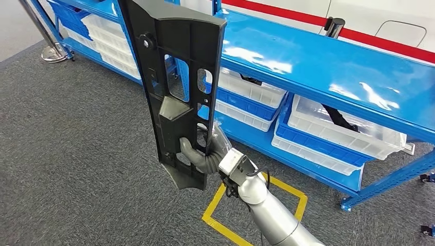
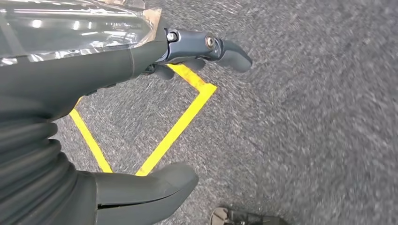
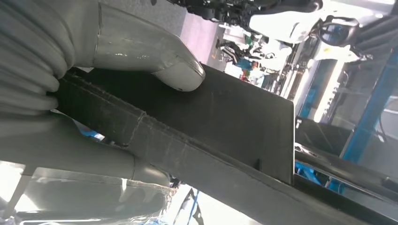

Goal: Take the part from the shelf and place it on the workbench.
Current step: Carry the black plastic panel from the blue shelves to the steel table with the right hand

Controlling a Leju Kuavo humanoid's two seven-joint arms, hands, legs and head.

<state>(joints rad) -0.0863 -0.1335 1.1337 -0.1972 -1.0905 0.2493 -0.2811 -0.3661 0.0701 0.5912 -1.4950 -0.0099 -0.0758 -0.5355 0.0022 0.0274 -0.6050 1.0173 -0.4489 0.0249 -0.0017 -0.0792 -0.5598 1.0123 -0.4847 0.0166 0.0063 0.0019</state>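
Note:
A long black plastic part (image 1: 174,77) with several cut-outs stands upright in the head view, in front of the blue shelf (image 1: 318,61). My right hand (image 1: 202,154) grips its lower end, fingers behind it. In the right wrist view the thumb (image 3: 155,58) presses on the black part (image 3: 220,122). My left hand (image 2: 141,108) hangs over grey carpet with its fingers (image 2: 211,49) stretched out and apart, holding nothing.
The blue shelf holds clear bins with blue trim (image 1: 338,130) on its lower level, some with black parts inside. A yellow tape square (image 1: 256,205) marks the grey carpet below my right arm. A metal stand base (image 1: 54,51) sits at the far left.

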